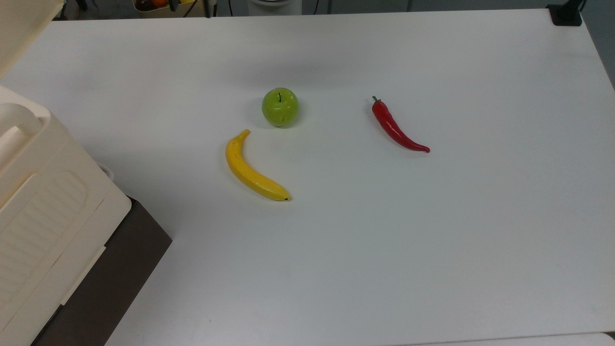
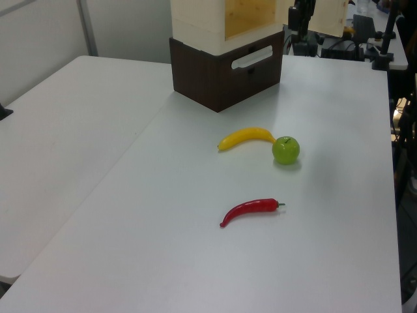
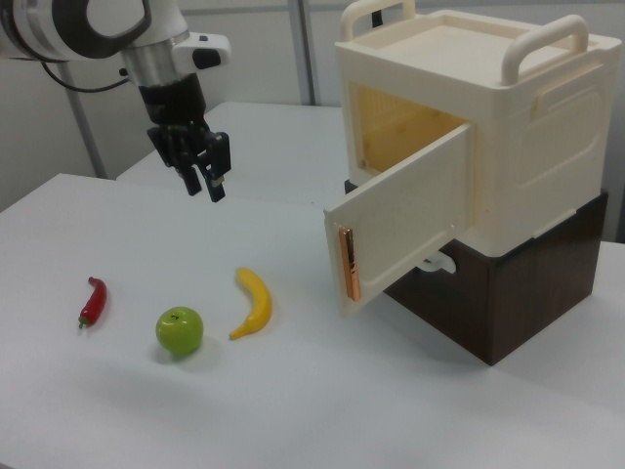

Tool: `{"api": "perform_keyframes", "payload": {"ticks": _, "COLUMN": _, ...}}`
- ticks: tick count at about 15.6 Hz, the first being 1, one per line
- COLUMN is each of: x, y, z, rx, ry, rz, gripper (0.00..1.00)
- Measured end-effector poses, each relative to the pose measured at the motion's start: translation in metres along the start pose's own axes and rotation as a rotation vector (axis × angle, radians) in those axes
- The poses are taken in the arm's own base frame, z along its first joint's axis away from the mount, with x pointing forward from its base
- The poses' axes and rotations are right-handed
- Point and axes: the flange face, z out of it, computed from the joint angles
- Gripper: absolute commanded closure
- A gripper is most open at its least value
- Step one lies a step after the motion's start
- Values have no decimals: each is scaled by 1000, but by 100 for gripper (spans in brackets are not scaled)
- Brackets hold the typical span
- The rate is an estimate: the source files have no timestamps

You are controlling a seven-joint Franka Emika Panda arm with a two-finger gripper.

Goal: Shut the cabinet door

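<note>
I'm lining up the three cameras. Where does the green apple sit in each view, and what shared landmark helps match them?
Top view: green apple just above centre, up and right of the banana's tip.
Left view: apple right of centre, at the banana's right end.
Right view: apple lower left, between the red chili pepper and the banana.
Shared landmark: the banana beside it.
</note>
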Motion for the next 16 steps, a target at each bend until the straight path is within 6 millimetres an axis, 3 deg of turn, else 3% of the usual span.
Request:
{"api": "perform_keyframes", "payload": {"ticks": 6, "x": 1, "y": 28, "z": -6, "rx": -2, "ry": 13, "rz": 49, "gripper": 99}}
{"api": "perform_keyframes", "payload": {"ticks": 16, "x": -13, "y": 146, "z": -60, "rx": -26, "ry": 128, "rz": 256, "gripper": 99}}
